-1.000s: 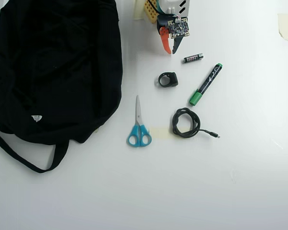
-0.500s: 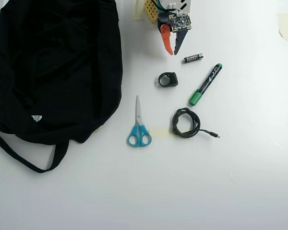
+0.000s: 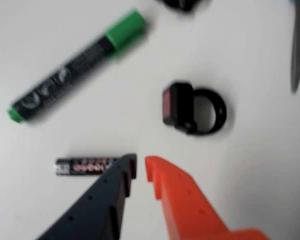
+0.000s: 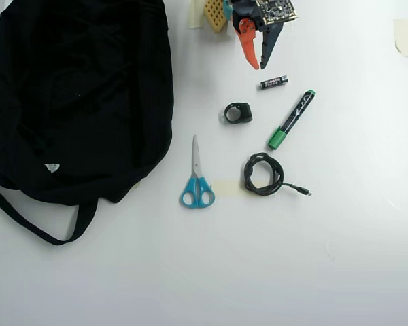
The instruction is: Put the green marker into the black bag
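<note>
The green marker (image 4: 292,120) lies flat on the white table, right of centre in the overhead view, green cap toward the near side. In the wrist view the marker (image 3: 75,65) runs diagonally across the upper left. The black bag (image 4: 75,95) fills the left side, strap trailing below it. My gripper (image 4: 260,66) hangs at the top centre, above and left of the marker. Its orange and black fingertips are nearly together with only a slim gap, and the gripper (image 3: 140,162) holds nothing.
A small battery (image 4: 274,82) lies just right of the fingertips, but left of them in the wrist view (image 3: 85,166). A black ring-shaped clip (image 4: 238,113), blue-handled scissors (image 4: 196,176) and a coiled black cable (image 4: 263,174) lie around the marker. Tape (image 4: 402,35) sticks at the top right.
The gripper has moved toward the top edge and a little to the right in the overhead view. The objects on the table have not moved.
</note>
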Tool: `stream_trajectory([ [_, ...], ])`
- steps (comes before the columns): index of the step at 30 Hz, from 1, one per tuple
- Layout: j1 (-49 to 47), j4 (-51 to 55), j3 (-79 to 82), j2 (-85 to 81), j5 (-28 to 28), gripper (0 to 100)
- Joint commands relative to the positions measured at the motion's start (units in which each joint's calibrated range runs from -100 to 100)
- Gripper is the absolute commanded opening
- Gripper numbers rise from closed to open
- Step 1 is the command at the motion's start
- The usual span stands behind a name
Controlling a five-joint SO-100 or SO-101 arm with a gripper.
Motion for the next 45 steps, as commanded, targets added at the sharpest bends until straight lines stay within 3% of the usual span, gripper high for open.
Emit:
stream_trajectory([
  [1,-1.9,-1.1,-8.1,5.7,0.3,2],
  [17,-6.2,2.6,-29.3,22.9,-0.5,2],
  [24,-11.8,2.8,-37.4,29.3,-9.3,2],
  [45,-15.2,2.9,-49.8,47.3,-9.6,2],
])
